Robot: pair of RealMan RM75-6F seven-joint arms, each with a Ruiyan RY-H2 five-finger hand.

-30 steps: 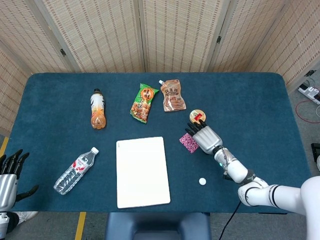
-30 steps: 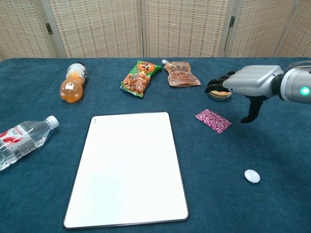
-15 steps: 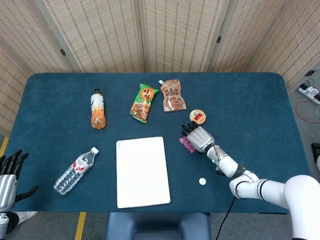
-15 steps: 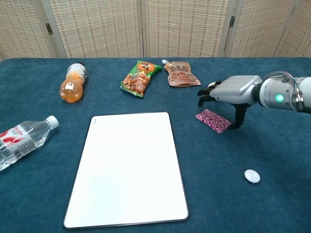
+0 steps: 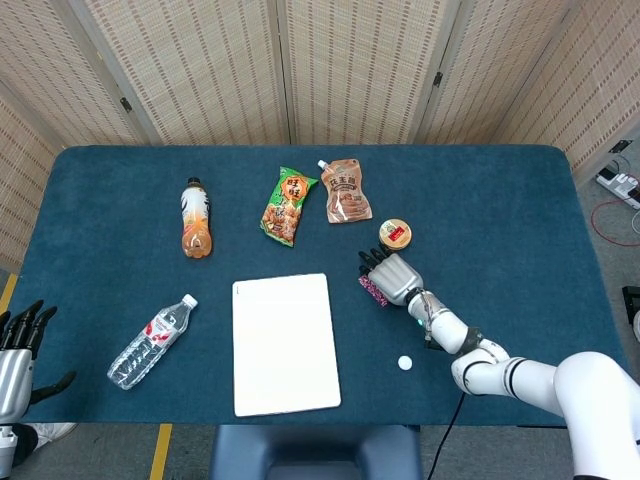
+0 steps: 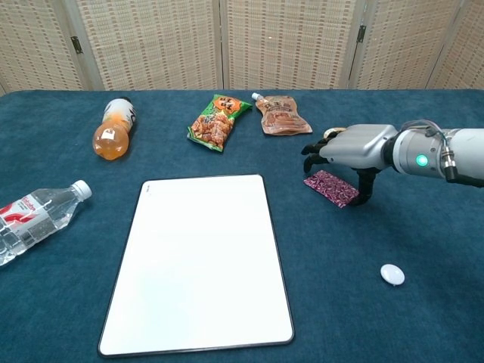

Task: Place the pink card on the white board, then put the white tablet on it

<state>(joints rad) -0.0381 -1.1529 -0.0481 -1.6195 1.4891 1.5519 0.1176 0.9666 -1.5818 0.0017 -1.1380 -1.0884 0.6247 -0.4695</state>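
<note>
Here, metallic right hand (image 6: 349,151) spread over glittery flat pink card (image 6: 330,188), holding nothing

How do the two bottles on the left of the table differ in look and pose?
The orange drink bottle holds orange liquid and has a dark cap; the water bottle is clear with a white cap and red-and-white label. The orange drink bottle points toward the far edge of the table; the water bottle lies diagonally, nearer the front. Both lie flat on the blue table, untouched.
</note>
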